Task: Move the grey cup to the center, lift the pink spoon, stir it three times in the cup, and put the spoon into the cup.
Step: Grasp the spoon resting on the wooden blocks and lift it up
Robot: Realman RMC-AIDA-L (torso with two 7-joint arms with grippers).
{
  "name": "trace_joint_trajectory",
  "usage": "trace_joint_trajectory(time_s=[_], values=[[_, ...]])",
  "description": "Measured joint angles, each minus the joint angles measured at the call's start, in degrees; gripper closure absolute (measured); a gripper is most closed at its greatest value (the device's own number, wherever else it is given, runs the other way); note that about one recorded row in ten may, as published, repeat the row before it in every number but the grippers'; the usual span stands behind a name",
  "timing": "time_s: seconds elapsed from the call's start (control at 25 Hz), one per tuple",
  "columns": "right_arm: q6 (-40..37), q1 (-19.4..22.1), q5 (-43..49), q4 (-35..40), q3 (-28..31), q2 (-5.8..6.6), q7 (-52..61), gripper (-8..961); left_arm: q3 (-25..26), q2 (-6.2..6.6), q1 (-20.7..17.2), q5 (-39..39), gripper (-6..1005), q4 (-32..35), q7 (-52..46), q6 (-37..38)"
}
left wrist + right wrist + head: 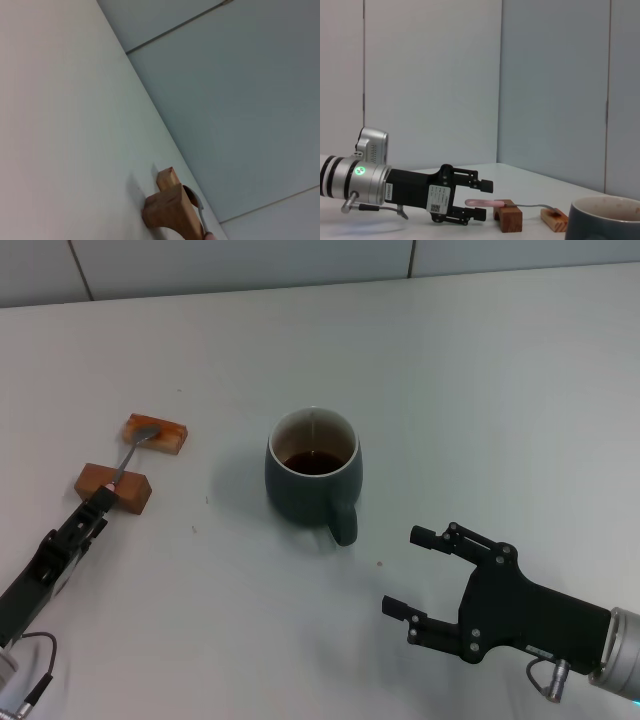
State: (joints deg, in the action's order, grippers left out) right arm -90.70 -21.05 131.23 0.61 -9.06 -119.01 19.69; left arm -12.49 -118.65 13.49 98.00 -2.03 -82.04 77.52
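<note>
the thin pink-handled metal spoon (133,452) was observed bridging two brown wooden blocks (114,487), handle end between the left gripper's (99,502) parted fingers; right gripper (414,575) was open, near the dark grey ceramic cup (310,478).

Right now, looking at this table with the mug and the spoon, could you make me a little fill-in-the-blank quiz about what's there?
1. The spoon lies across two wooden ____.
2. The cup holds a dark ____ liquid.
3. The left claw is at the spoon's ____ end.
4. The right claw, apart from the cup, has its fingers ____.

Missing words: blocks; brown; handle; open
</note>
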Motion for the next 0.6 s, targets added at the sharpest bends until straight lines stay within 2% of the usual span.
trace_joint_trajectory(time_s=[0.36,0.56,0.6], values=[[0.0,-0.11,0.0,0.0,0.0,0.01,0.0,166,0.1,0.05,0.23,-0.15,372,-0.08,-0.45,-0.19],[0.0,-0.15,0.0,0.0,0.0,0.01,0.0,166,0.1,0.0,0.58,-0.11,522,-0.15,-1.03,-0.25],[0.0,-0.15,0.0,0.0,0.0,0.01,0.0,166,0.1,0.0,0.58,-0.11,524,-0.15,-1.03,-0.25]])
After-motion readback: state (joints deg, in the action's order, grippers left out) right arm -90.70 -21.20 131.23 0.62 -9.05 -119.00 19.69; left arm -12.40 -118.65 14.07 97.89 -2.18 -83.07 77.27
